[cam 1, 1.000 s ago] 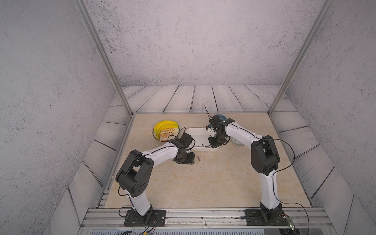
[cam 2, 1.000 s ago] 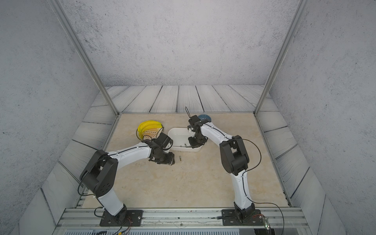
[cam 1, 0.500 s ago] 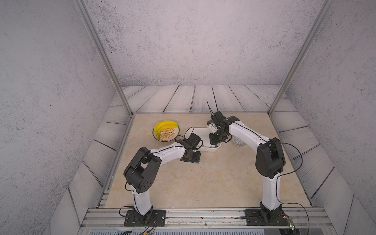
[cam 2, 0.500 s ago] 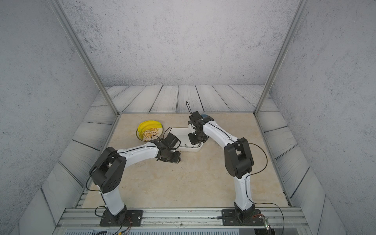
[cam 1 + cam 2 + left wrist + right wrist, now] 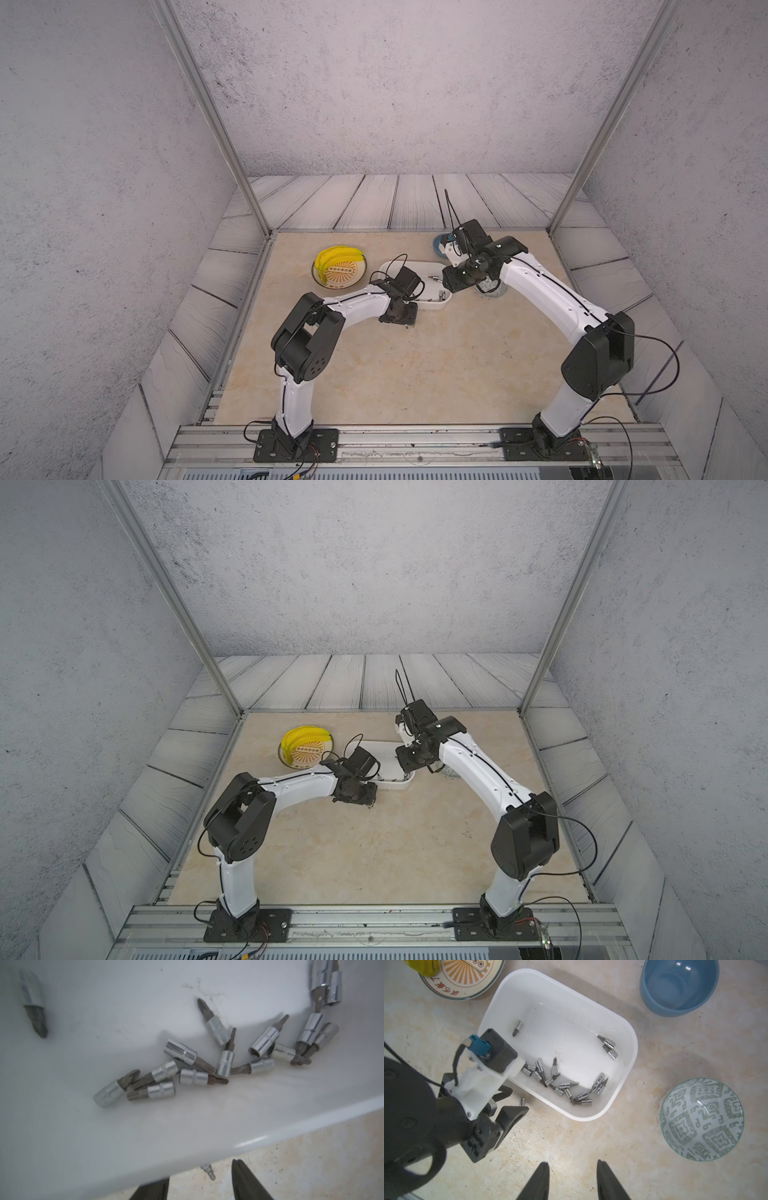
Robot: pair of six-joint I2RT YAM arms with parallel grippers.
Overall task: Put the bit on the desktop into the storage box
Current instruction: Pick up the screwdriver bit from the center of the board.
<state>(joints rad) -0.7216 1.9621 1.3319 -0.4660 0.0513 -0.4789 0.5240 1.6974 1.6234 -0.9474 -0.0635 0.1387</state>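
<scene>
Top view: the left end effector [image 5: 405, 319] is low over the worktop [image 5: 415, 374], beside the storage box [image 5: 436, 305]. Left wrist: its jaws stand released around the bit [image 5: 208, 1171], which lies outside the box. Right wrist: the right end effector [image 5: 573, 1169] is released, empty.

1 bit [image 5: 522, 1101] outside the storage box [image 5: 635, 1049]
Small, chrome-collared, it lies on the beige desktop [image 5: 591, 1142] just beside the white box's long wall; other bits [image 5: 564, 1085] lie inside.

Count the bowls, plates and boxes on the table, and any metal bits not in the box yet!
Bowls: 2, the blue bowl and the patterned bowl
Plates: 1, the orange-patterned plate
Boxes: 1, the storage box
Bits outside the box: 1, the bit beside it
Total: 5
</scene>
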